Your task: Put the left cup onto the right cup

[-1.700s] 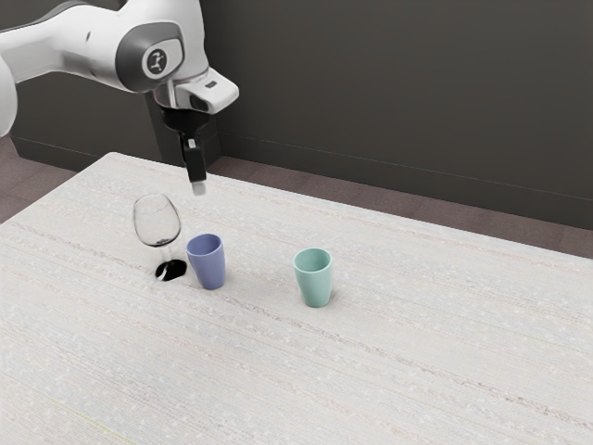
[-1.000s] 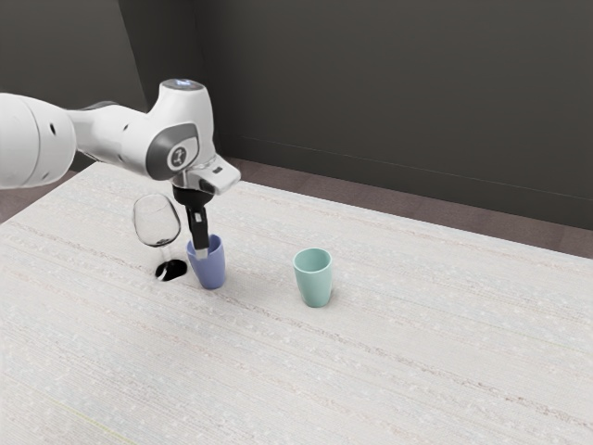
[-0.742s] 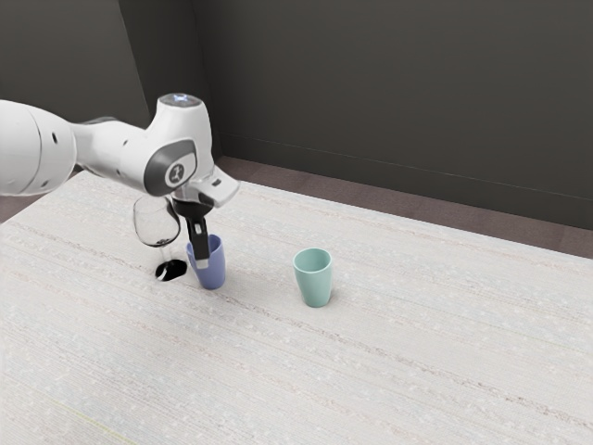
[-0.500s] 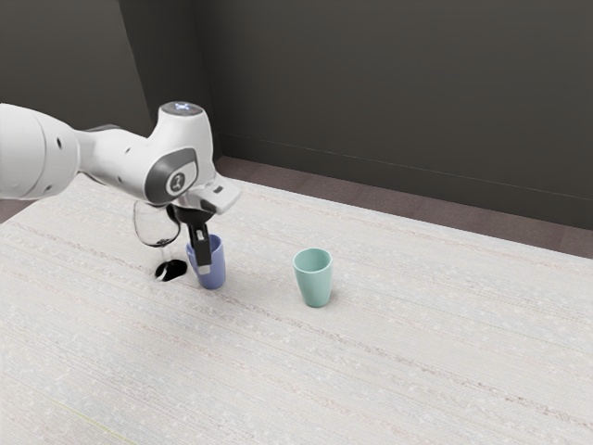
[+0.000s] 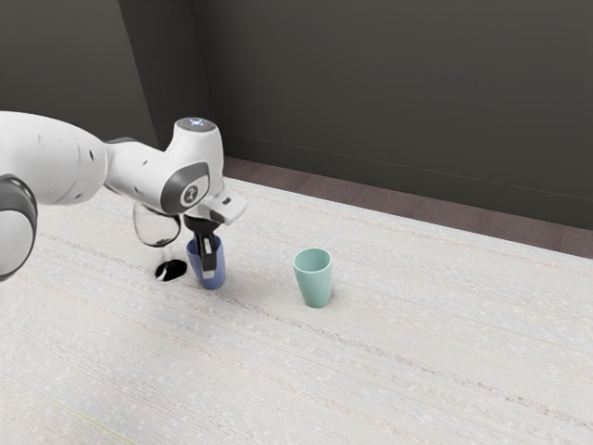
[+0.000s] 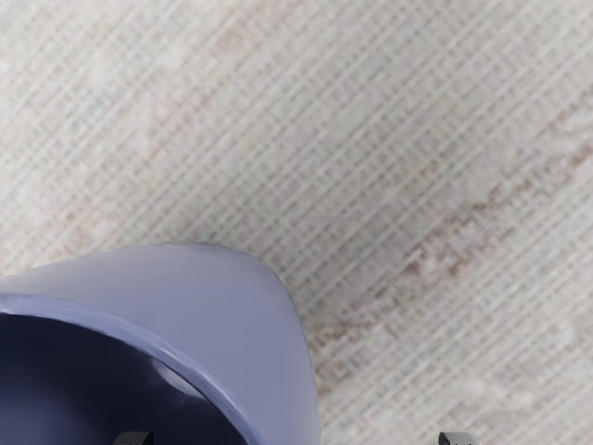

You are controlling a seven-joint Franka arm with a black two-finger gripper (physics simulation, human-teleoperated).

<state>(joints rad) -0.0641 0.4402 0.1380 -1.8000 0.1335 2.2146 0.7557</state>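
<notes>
Your claw [image 5: 208,269] is down over the blue cup [image 5: 195,270], its fingers spread astride the cup's wall without pinching it. The cup stands upright on the worktop [image 5: 417,352]. A wine glass [image 5: 154,224] crowds it on the exterior view's left. The green cup [image 5: 313,276] stands apart on the exterior view's right.

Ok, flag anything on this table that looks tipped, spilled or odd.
Only the clear wine glass stands out: its bowl seems to lean off its dark foot. The purple cup beside it and the green cup stand upright.
</notes>
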